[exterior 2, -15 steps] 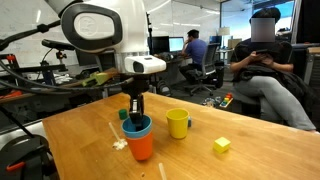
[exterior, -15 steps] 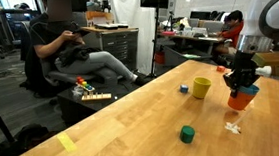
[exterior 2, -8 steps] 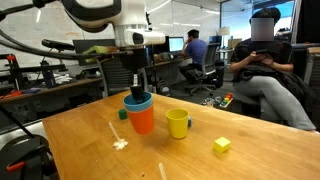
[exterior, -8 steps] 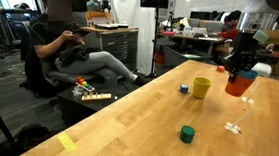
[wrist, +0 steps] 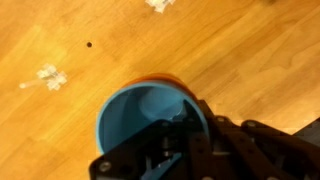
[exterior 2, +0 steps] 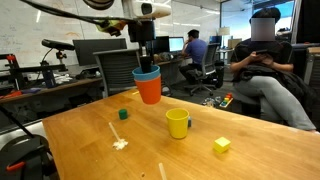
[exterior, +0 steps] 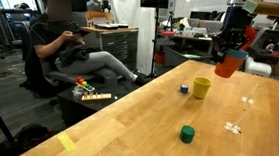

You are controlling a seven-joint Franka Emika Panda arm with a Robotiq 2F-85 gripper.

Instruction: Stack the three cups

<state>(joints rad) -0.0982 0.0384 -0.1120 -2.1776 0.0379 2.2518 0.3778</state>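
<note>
My gripper (exterior 2: pixel 146 66) is shut on the rim of the blue cup (exterior 2: pixel 146 74), which is nested inside the orange-red cup (exterior 2: pixel 150 91). The pair hangs high above the table in both exterior views, the orange-red cup (exterior: pixel 228 62) well clear of the wood. In the wrist view I look down into the blue cup (wrist: pixel 140 115), with a thin orange rim around it and a finger (wrist: pixel 172 135) reaching inside. The yellow cup (exterior 2: pixel 178 123) stands upright on the table, below and to one side of the held pair; it also shows in an exterior view (exterior: pixel 200 87).
A small dark green block (exterior: pixel 187 134) and a tiny blue block (exterior: pixel 183 88) lie on the wooden table (exterior: pixel 124 129). A yellow block (exterior 2: pixel 221 145) sits near one edge. White scraps (exterior 2: pixel 119 143) lie on the wood. Seated people and desks stand beyond the table.
The gripper has lifted the nested blue and orange-red cups off the table and raised them steadily higher. The yellow cup has not moved.
</note>
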